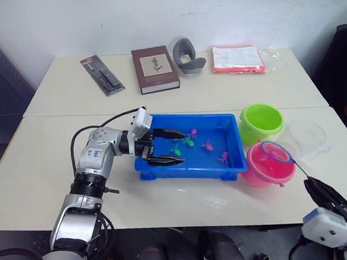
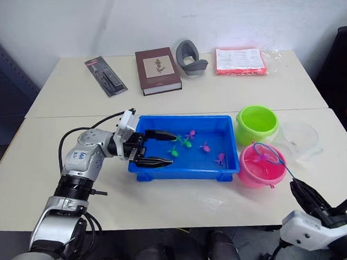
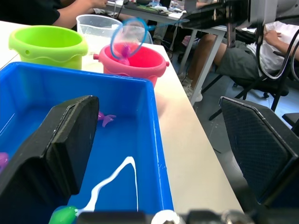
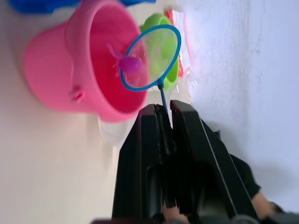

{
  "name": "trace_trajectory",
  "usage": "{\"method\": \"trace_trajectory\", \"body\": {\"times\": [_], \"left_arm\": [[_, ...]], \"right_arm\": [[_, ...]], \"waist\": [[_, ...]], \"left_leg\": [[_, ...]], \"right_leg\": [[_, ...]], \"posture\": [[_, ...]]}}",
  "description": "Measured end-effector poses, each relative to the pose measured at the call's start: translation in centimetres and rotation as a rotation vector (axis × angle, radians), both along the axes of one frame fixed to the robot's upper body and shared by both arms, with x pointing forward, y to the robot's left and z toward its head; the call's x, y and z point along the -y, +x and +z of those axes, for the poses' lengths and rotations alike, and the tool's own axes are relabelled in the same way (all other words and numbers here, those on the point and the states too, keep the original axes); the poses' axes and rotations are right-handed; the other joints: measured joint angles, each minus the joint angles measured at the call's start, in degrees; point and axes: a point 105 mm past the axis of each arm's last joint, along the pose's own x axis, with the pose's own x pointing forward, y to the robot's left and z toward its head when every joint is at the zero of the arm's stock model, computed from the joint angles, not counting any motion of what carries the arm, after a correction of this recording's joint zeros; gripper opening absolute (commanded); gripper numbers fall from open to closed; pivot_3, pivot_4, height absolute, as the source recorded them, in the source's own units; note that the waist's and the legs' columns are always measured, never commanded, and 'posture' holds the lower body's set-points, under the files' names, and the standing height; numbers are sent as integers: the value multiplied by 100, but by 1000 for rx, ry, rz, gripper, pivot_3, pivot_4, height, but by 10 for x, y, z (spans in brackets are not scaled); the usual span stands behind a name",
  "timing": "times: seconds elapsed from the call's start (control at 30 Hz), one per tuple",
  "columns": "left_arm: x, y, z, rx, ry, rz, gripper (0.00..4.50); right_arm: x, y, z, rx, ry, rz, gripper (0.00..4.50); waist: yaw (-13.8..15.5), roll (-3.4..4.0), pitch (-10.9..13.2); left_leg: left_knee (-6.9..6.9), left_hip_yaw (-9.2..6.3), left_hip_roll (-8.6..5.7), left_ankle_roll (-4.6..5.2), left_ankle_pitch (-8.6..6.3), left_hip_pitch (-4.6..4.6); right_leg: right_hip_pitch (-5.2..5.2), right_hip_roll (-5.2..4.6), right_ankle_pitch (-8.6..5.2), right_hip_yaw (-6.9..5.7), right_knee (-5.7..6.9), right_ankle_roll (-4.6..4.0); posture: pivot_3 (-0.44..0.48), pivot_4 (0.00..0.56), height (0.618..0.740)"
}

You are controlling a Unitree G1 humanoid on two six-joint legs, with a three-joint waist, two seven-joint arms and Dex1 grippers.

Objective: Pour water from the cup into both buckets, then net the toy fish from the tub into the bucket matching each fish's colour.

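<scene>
- Your right gripper [image 1: 318,192] pinches the thin blue stick of the blue-rimmed mesh net [image 1: 276,152], holding its hoop over the pink plastic bucket [image 1: 261,170] with a magenta toy fish [image 4: 130,64] in the mesh.
- Your left gripper [image 1: 172,147] hovers over the left end of the shallow blue rectangular tub [image 1: 221,124], fingers spread wide.
- The lime green bucket [image 1: 260,122] stands just behind the pink one, and the clear plastic cup [image 1: 308,136] sits beside them.

Two pale tables [image 1: 57,174] stand pushed together, the seam running across between them. On the near one sits the blue tub [image 1: 191,171], with the green bucket [image 1: 261,122] just beside its far right corner and the pink bucket [image 1: 267,165] just beside its near right corner. The clear cup [image 1: 308,137] stands right of the buckets. On the far table lie a black packaged tool [image 1: 102,75], a brown book [image 1: 155,69], a grey curved object [image 1: 187,56] and a red-edged packet [image 1: 237,59].
</scene>
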Motion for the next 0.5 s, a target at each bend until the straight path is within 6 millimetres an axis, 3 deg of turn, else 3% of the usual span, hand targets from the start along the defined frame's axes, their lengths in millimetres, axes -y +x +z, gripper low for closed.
{"method": "trace_trajectory", "body": {"times": [0.13,0.3,0.43,0.5], "left_arm": [[-1,-1,-2,19,-2,1,4437],[-1,-1,-3,27,-4,3,4437],[-1,0,-2,30,-7,12,4437],[-4,1,-4,28,-7,28,4437]], "right_arm": [[1,-4,-6,-7,-79,11,0],[-9,-4,7,52,-80,54,0],[-14,1,28,113,104,57,0],[-16,4,37,73,317,64,0]], "waist": [[-10,0,0],[-11,0,0],[-10,0,0],[-9,0,0]], "left_leg": [[0,1,1,-1,0,2],[0,1,3,-2,1,3],[1,0,3,-2,1,5],[1,-3,4,0,0,7]], "right_leg": [[0,1,-2,2,4,-3],[0,2,-2,1,5,-4],[3,0,-2,1,5,-4],[4,-2,-2,1,6,-5]], "posture": [[0,150,740],[0,150,740],[0,150,740],[0,150,740]]}}
